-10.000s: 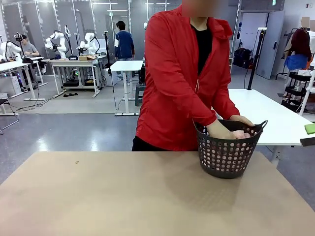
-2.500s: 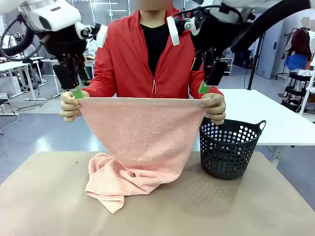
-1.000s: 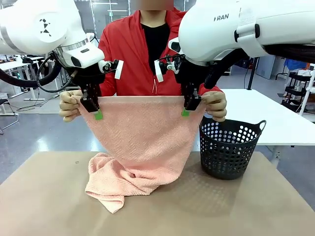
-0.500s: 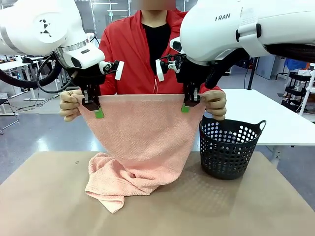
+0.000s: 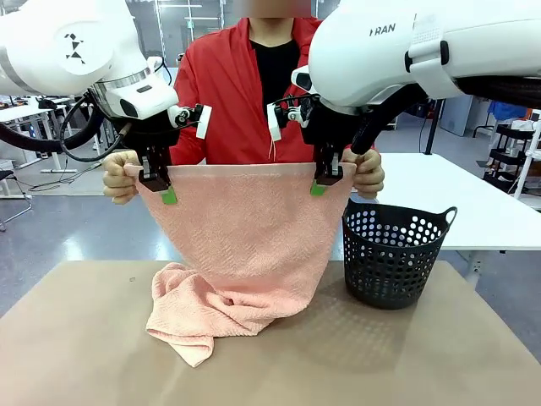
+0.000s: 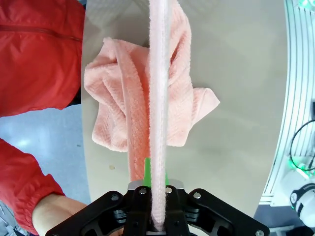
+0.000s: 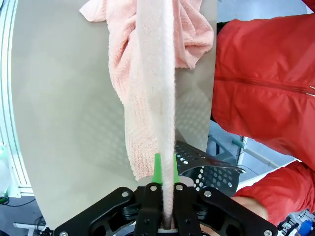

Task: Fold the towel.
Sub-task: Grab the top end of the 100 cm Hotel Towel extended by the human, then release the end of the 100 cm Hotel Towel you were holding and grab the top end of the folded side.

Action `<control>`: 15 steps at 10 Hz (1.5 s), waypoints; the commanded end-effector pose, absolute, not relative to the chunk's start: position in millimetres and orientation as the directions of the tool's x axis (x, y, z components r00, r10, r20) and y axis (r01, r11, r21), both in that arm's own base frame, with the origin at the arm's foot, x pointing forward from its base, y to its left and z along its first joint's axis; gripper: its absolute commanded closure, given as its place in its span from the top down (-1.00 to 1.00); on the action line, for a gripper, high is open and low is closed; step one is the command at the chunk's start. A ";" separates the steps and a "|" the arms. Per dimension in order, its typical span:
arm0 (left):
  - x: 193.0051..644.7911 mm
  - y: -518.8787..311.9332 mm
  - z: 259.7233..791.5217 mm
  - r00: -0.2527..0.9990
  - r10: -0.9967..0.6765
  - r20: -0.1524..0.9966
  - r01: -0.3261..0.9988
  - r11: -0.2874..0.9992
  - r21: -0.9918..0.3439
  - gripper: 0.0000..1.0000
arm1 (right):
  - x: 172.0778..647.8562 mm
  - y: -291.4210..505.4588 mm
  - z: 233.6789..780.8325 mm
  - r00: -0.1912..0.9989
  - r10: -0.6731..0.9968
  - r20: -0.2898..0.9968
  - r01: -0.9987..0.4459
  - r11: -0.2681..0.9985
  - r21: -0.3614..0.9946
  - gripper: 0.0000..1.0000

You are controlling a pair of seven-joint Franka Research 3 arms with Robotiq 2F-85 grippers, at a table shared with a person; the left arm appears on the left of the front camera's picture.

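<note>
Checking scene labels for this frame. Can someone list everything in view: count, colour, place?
towel: one, pale salmon pink, top edge held up in the air, lower end heaped on the table
basket: one, dark, perforated, standing on the table beside the towel, on the robot's right
table: one, tan, under towel and basket
white table: one, white, behind the basket
person: one, red jacket over black top, at the far side
person's hands: two, gripping the towel's top corners, one outside each gripper
left gripper: one, black with green pads, shut on the towel's top edge
right gripper: one, black with green pads, shut on the towel's top edge
</note>
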State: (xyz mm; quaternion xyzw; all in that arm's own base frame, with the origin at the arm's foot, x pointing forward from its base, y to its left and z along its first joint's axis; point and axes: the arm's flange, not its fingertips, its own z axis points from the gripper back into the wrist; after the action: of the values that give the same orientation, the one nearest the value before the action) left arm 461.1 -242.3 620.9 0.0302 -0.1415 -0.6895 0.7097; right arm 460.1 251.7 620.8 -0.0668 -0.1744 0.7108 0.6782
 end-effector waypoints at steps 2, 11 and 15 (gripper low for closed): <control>462.7 -243.3 622.5 0.007 -0.987 0.160 0.969 0.046 0.241 -1.00 | 460.9 250.6 622.6 -0.071 0.988 0.135 -0.938 -0.021 -0.345 -1.00; 462.7 -243.3 622.5 0.007 -0.987 0.160 0.969 0.046 0.241 -1.00 | 460.9 250.6 622.6 -0.071 0.988 0.135 -0.938 -0.021 -0.345 -1.00; 462.7 -243.3 622.5 0.007 -0.987 0.160 0.969 0.046 0.241 -1.00 | 460.9 250.6 622.6 -0.071 0.988 0.135 -0.938 -0.021 -0.345 -1.00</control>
State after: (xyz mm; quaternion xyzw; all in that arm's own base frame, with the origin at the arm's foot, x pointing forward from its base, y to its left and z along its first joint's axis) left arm 461.4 -242.6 620.3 0.0299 -0.1410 -0.6897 0.7096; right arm 460.1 251.7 621.0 -0.0669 -0.1745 0.7108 0.6781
